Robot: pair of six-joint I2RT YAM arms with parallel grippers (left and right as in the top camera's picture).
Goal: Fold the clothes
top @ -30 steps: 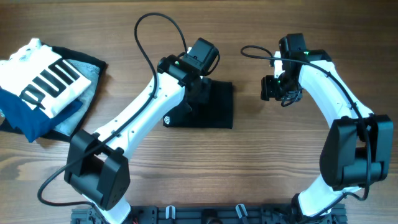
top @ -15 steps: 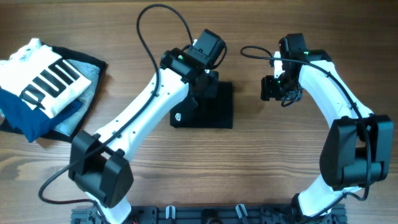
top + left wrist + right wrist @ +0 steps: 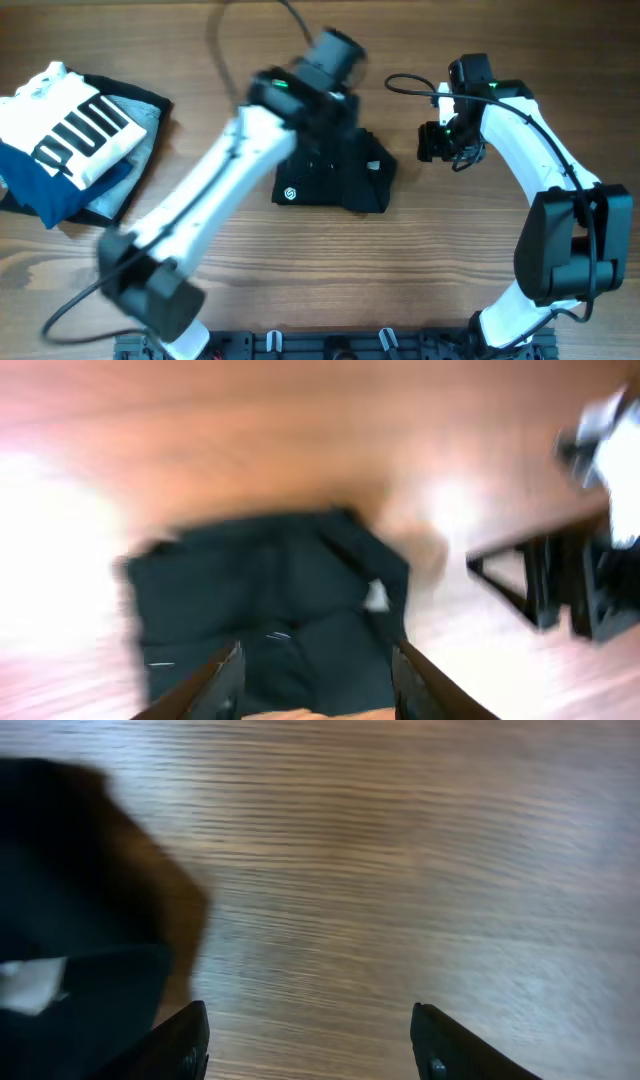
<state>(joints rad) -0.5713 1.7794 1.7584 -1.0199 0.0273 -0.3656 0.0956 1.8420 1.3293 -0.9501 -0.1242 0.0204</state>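
Left claw (image 3: 318, 656) about half open, empty, blurred. Black shirt (image 3: 270, 610) lies folded just ahead of and below it, 1 corner flared out. Right claw (image 3: 305, 1020) open, empty, shirt off to 1 side; likely parked clear of left's work.

- The shirt (image 3: 335, 180) lies in the middle of the table (image 3: 450, 260).
- The left gripper (image 3: 320, 685) is above the shirt.
- The right gripper (image 3: 315, 1045) is over the table, just right of the shirt.
- A pile of garments (image 3: 70, 140) lies far left, well apart.
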